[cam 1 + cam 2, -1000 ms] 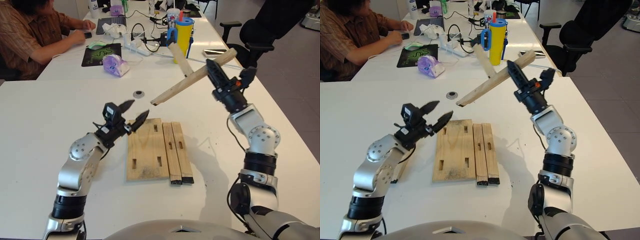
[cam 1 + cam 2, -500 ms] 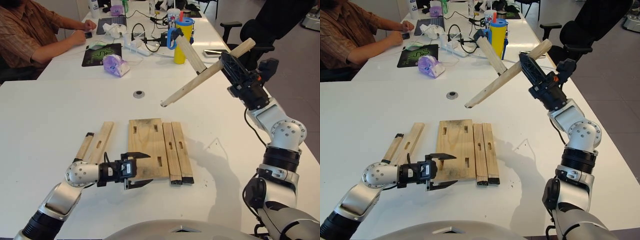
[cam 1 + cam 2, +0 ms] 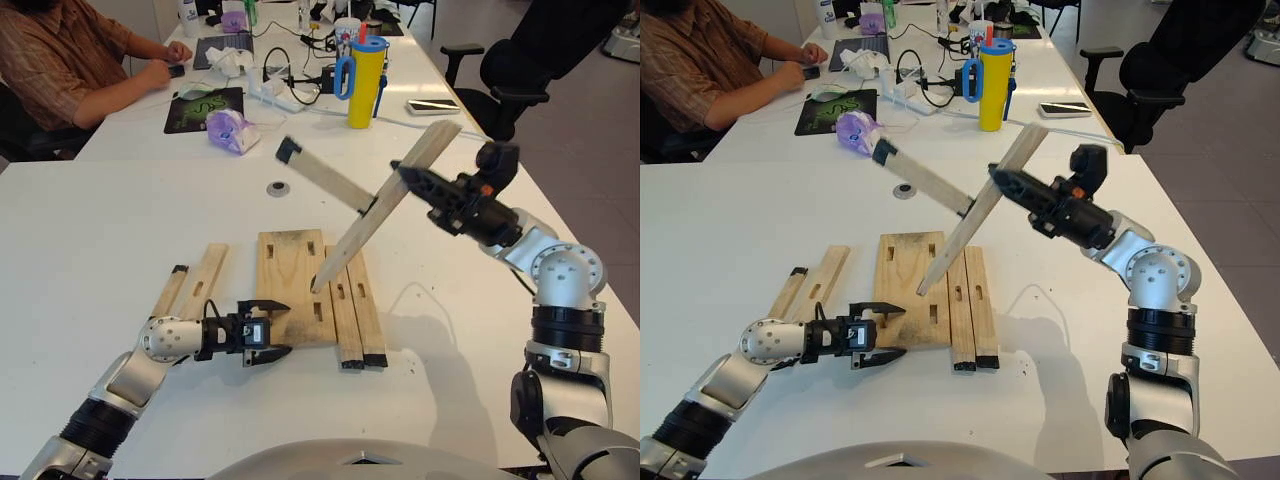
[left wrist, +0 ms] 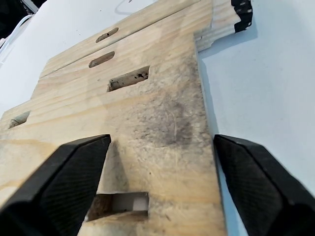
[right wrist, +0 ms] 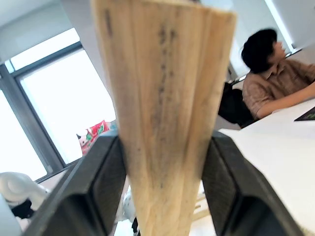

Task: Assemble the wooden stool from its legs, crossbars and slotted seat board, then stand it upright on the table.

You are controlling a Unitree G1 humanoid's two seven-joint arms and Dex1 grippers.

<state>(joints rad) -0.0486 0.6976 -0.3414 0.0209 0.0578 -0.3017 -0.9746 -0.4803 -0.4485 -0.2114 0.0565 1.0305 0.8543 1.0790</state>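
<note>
The slotted seat board (image 3: 293,285) lies flat on the white table, with two slotted slats (image 3: 357,305) against its right side. Two more wooden pieces (image 3: 198,283) lie to its left. My left gripper (image 3: 268,330) is low and open at the board's near left corner, with its fingers (image 4: 64,182) either side of the seat board's near edge. My right gripper (image 3: 420,185) is shut on a leg (image 3: 375,215) joined crosswise to a black-tipped crossbar (image 3: 320,178). The leg's lower end is over the board; I cannot tell whether it touches. The right wrist view has the leg (image 5: 162,113) between both fingers.
A yellow bottle (image 3: 365,80), a phone (image 3: 432,105), cables and a purple object (image 3: 230,130) sit at the back. A round grommet (image 3: 277,188) lies behind the board. A person sits at the far left table. An office chair (image 3: 500,85) stands at the back right.
My right arm has swung the joined leg and crossbar down and left, so the leg's lower end now hangs over the seat board. My left gripper dropped from above the board to its near corner.
</note>
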